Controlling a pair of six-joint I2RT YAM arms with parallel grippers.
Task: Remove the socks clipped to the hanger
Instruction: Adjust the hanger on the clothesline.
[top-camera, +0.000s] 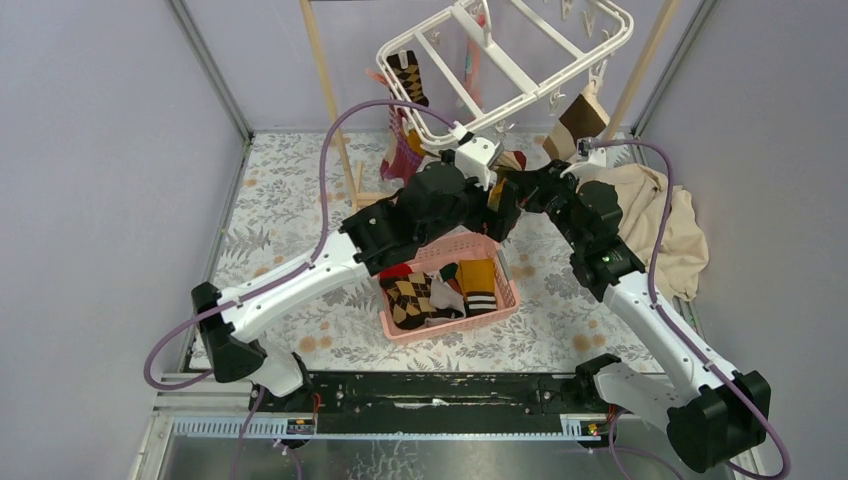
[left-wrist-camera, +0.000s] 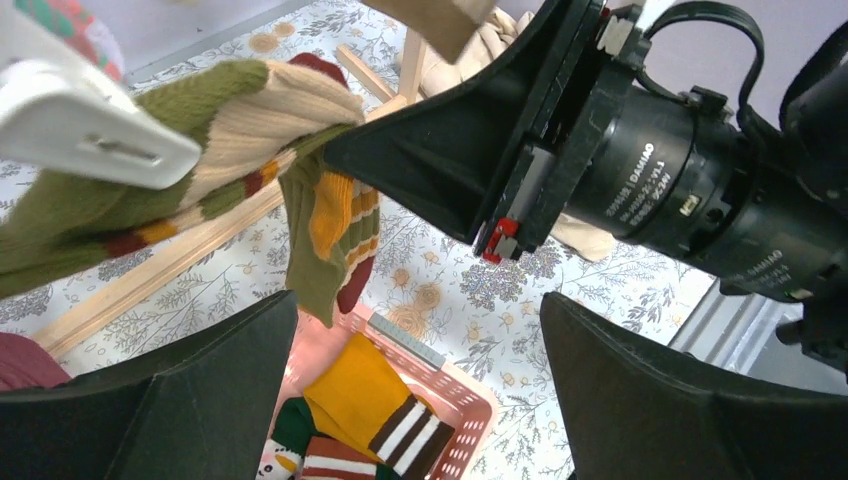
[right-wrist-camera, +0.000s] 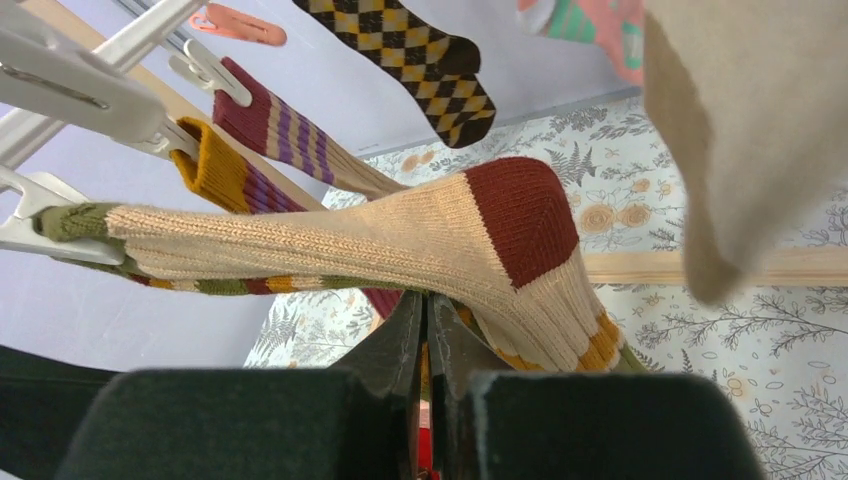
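Your right gripper (right-wrist-camera: 425, 312) pinches the beige, maroon-heeled sock (right-wrist-camera: 400, 230), clipped by its olive cuff to the white hanger (top-camera: 500, 55) above the pink basket (top-camera: 512, 290); your left gripper (left-wrist-camera: 420, 330) hovers alongside, jaws spread wide.

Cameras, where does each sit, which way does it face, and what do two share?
Top external: high behind the arm bases, looking down on the hanger and pink basket; left arm and right arm show.
Left wrist: looks past the open left gripper at the right gripper pinching the striped sock.
Right wrist: looks along the shut right gripper across at that sock.
Shared: both wrist views show the striped sock.
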